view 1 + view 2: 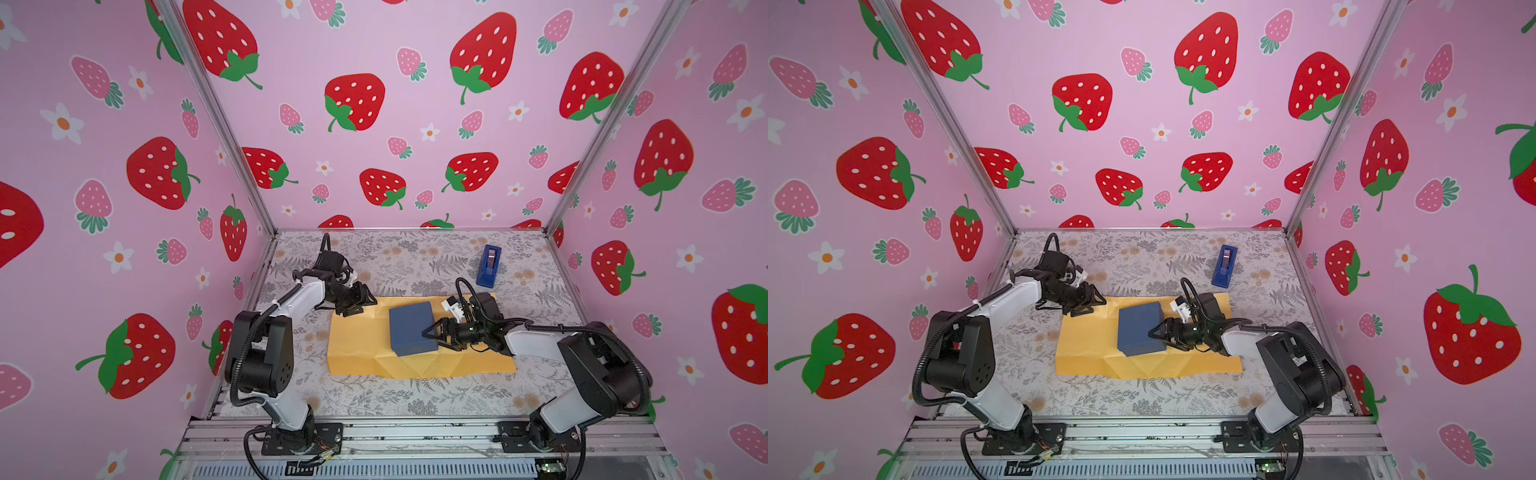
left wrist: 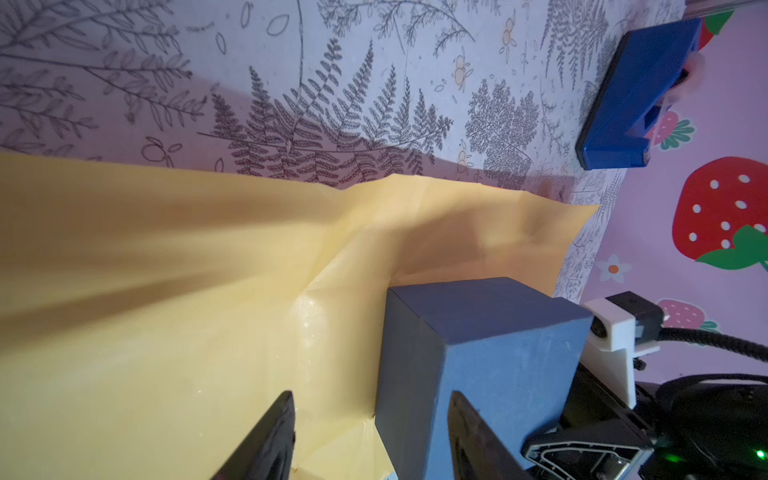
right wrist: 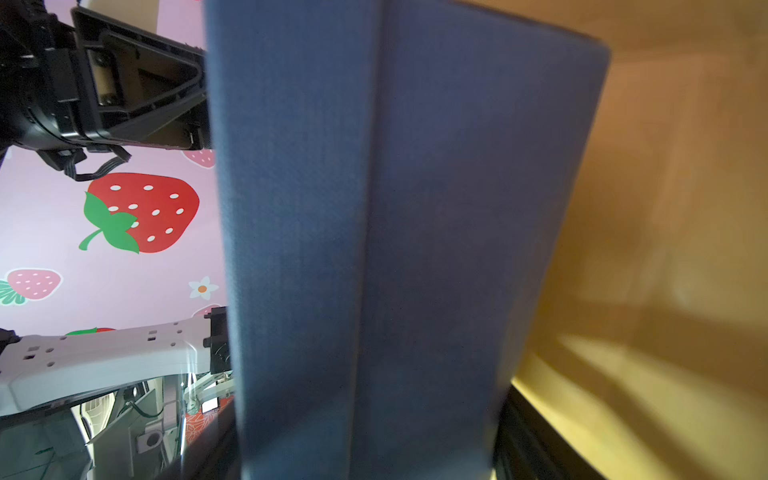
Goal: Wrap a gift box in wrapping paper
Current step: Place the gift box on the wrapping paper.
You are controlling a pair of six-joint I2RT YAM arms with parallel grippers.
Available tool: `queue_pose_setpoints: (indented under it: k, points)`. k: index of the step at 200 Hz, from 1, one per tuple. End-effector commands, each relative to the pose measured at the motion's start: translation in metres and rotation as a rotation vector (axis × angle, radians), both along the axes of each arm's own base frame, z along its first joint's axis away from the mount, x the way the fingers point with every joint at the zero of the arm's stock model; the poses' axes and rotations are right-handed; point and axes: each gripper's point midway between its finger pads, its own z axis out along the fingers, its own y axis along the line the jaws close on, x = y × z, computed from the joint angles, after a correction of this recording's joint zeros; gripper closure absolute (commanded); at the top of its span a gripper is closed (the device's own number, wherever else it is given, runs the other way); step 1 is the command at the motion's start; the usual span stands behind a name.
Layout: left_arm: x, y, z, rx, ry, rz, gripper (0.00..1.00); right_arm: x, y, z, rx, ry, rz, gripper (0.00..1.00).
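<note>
Floral table: right end effector grips gift box on wrapping paper; left end effector released at edge.

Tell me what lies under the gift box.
The wrapping paper, pale yellow-orange side up, lies beneath the gift box and spreads out past every side. The patch directly below the box is covered, so its creases there cannot be seen.
</note>
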Motion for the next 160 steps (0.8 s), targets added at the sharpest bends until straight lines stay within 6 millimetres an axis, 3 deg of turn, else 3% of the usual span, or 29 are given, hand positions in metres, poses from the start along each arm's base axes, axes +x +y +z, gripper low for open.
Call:
queue_pose_setpoints:
  k: [1, 70, 130, 160]
  points:
    - [-0.004, 0.0, -0.007, 0.011, 0.026, -0.015, 0.4, 0.001, 0.0, -0.005, -0.009, 0.004, -0.019, 0.26]
    - [-0.004, 0.001, -0.008, 0.018, 0.03, -0.016, 0.4, 0.005, 0.001, 0.01, 0.01, -0.025, -0.035, 0.24]
    - [-0.003, 0.001, -0.006, 0.021, 0.028, -0.022, 0.4, 0.0, -0.002, -0.004, -0.015, 0.007, -0.023, 0.22]
    - [-0.002, 0.001, -0.003, 0.029, 0.025, -0.024, 0.4, -0.002, -0.006, -0.005, -0.074, 0.001, 0.0, 0.07]
